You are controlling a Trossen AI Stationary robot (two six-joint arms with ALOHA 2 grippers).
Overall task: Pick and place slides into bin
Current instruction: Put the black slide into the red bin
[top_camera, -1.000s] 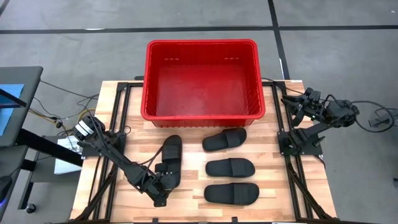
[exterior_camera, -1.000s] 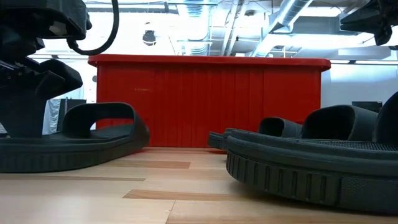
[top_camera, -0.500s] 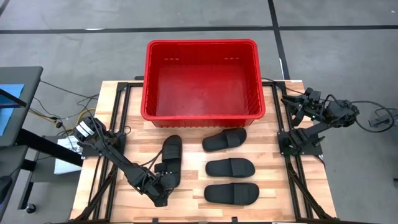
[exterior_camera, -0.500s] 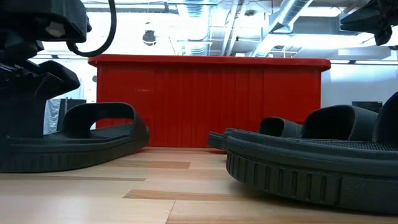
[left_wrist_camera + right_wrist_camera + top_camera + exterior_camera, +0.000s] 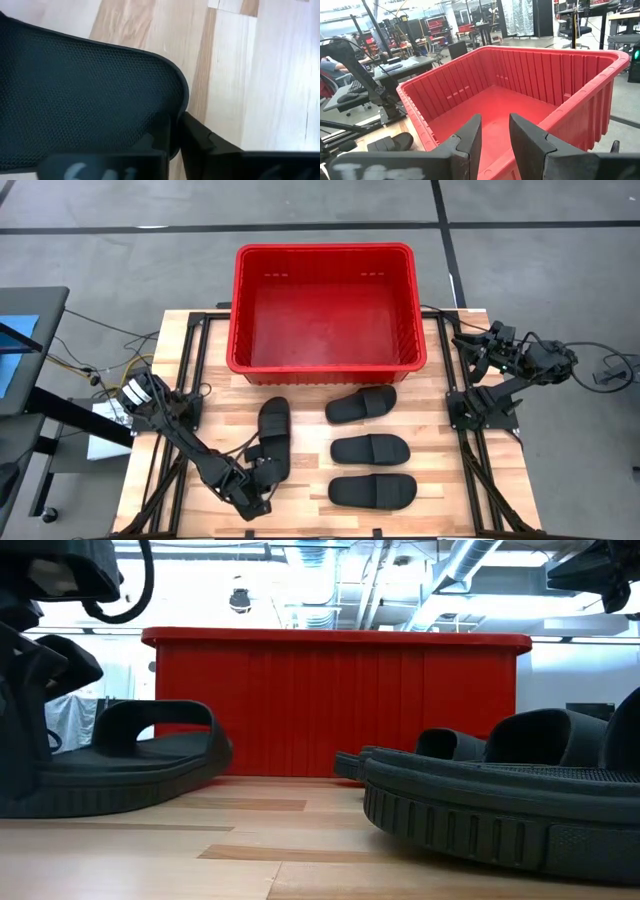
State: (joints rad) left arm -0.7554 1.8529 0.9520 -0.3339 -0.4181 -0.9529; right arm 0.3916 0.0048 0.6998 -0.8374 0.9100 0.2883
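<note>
Four black slides lie soles down on the wooden table in front of the red bin (image 5: 325, 305). One slide (image 5: 272, 435) lies lengthwise at the left, and it fills the left of the low view (image 5: 130, 760). My left gripper (image 5: 262, 480) is shut on its near end. The other three slides (image 5: 362, 404), (image 5: 370, 449), (image 5: 372, 491) lie side by side to its right. My right gripper (image 5: 475, 345) hangs open beside the bin's right wall, with nothing between its fingers (image 5: 470, 135). My left gripper is shut at the rim of the slide's near end (image 5: 177, 107). One finger (image 5: 161, 131) is on the meshed footbed and the other (image 5: 200, 142) is outside the sole's edge. The fingers come low, from the table's near left. The slide lies on the table.
The bin stands at the far edge and is as wide as the row of slides (image 5: 330, 705). Black frame rails (image 5: 195, 380) run along both sides of the table. Bare wood shows between the left slide and the other three.
My left gripper has shut on the near end of the left slide. The arm has turned a little. The slide has shifted slightly to the left with it.
</note>
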